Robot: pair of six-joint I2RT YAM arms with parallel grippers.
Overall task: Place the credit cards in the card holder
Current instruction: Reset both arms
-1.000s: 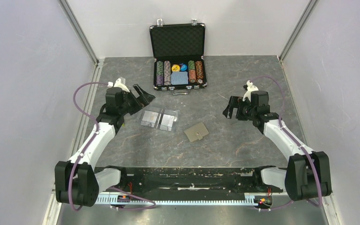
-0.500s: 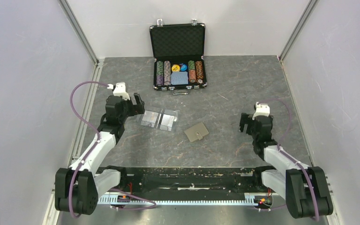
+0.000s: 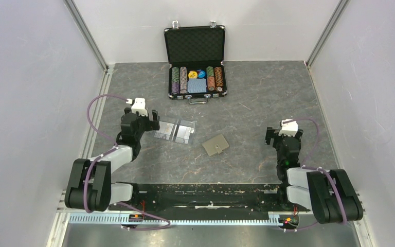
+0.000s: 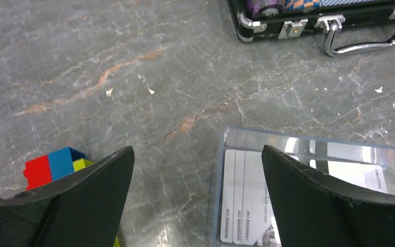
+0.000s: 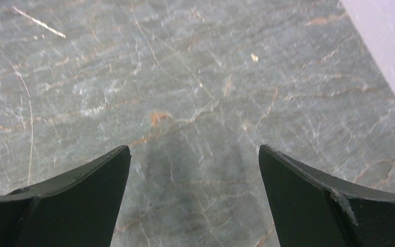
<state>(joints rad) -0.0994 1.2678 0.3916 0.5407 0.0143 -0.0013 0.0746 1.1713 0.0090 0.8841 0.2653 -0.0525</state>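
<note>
Whitish credit cards [image 4: 244, 198] with printed numbers show through a clear plastic sleeve [image 3: 175, 129] lying left of the table's centre. The taupe card holder [image 3: 215, 145] lies closed and flat just right of the sleeve, tab toward the front. My left gripper [image 3: 152, 120] [image 4: 196, 150] hangs open at the sleeve's left end, its right finger over the cards and nothing between its fingers. My right gripper [image 3: 283, 135] [image 5: 194, 149] stands open over bare table, well right of the card holder.
An open black poker-chip case [image 3: 195, 67] [image 4: 319, 15] sits at the back centre, handle toward me. A small red, blue and yellow block [image 4: 51, 167] shows beside my left finger. White walls close in the left, right and back sides.
Both arms have drawn back toward their bases. The left gripper slid back and now faces the sleeve's left end. The right gripper moved nearer and to the right. Both stayed open.
</note>
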